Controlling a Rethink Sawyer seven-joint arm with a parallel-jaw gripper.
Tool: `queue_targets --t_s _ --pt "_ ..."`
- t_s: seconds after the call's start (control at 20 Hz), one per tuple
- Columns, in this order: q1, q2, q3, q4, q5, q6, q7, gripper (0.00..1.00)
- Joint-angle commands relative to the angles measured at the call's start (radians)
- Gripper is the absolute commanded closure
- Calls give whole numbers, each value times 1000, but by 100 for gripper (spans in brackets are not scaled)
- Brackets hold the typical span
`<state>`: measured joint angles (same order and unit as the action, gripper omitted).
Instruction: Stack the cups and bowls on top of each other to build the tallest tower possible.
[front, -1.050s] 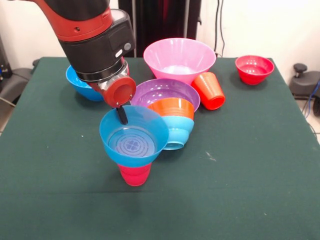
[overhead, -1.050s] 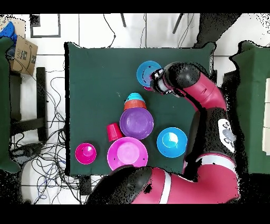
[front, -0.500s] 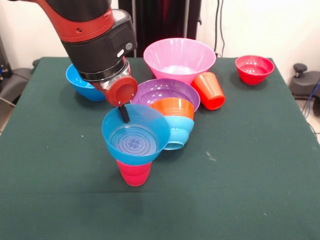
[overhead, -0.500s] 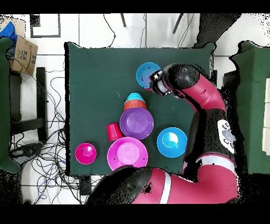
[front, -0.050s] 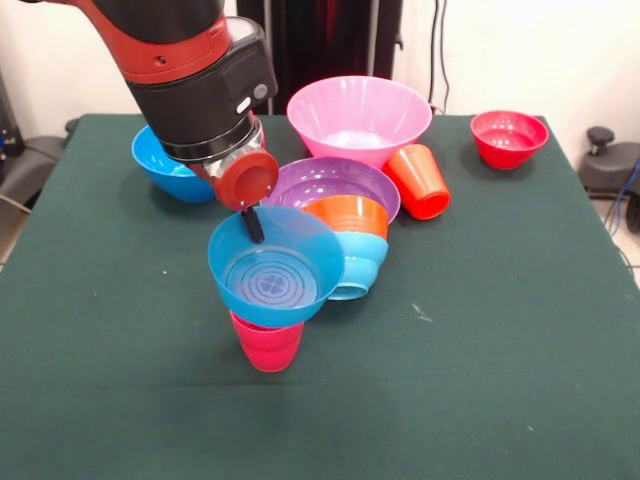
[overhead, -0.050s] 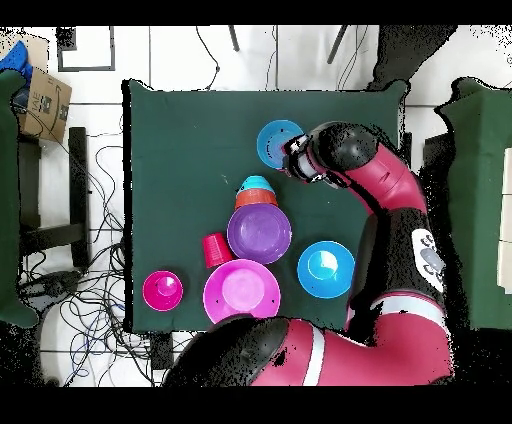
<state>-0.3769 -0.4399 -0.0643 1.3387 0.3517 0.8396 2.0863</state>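
Pincer (front, -0.050s: 252, 226) grips the small blue bowl (front, -0.050s: 272, 275), now shifted slightly right over the pinkish-red cup (front, -0.050s: 266, 344), nearly centred

Pink cup (front, -0.050s: 267, 345) top hidden under bowl (front, -0.050s: 275, 268)

In the front view the red and black arm (front, -0.050s: 190, 70) enters from 11 o'clock, its wrist angled down toward 5 o'clock. One dark fingertip (front, -0.050s: 254, 226) of the pincer (front, -0.050s: 252, 224) shows; it is closed on the bowl's rim. Overhead, the arm (overhead, -0.050s: 400, 200) bends toward 10 o'clock.
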Motion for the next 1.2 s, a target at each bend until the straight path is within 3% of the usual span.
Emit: queue_targets --t_s 0.05,1.2 --pt "17 -6 89 78 23 26 111 100" --pt "18 24 81 92 12 -43 109 100"
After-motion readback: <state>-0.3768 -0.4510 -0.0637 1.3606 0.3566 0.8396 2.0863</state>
